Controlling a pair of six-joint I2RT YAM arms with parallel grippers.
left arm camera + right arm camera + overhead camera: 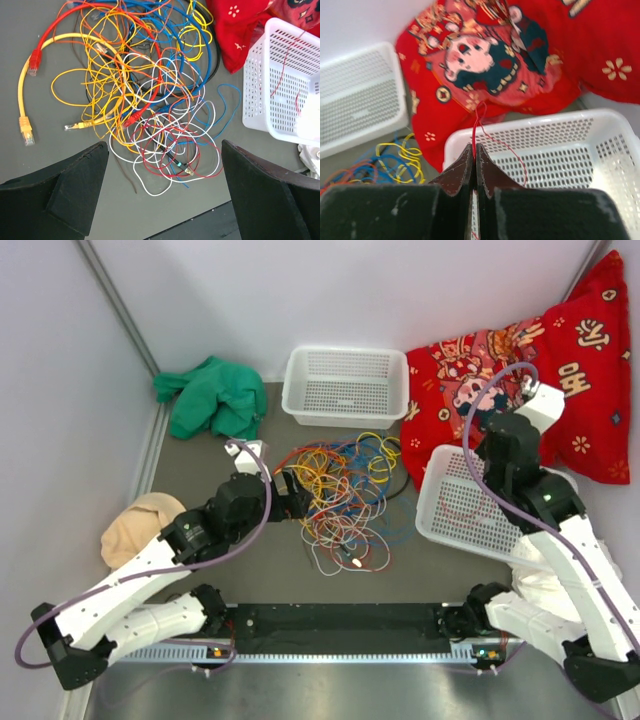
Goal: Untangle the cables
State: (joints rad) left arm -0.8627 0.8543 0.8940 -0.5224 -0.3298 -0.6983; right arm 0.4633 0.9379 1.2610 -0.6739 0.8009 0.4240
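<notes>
The cables (345, 490) lie in one loose tangle of yellow, orange, red, blue and white wire mid-table. The left wrist view shows them spread out (150, 100), with a yellow plug (27, 136) and a red plug (34, 61) at the left. My left gripper (295, 495) sits at the tangle's left edge, open wide (165, 200), nothing between its fingers (75, 185). My right gripper (487, 430) hovers over the tilted white basket (450, 510). It is shut (474, 147) on a thin red cable (479, 120), which loops down into that basket (545, 120).
A second white basket (345, 385) stands at the back centre. A red patterned cloth (560, 350) fills the back right, a green cloth (210, 395) the back left, a beige bundle (140, 525) the left edge. A black bar (340, 625) runs along the near edge.
</notes>
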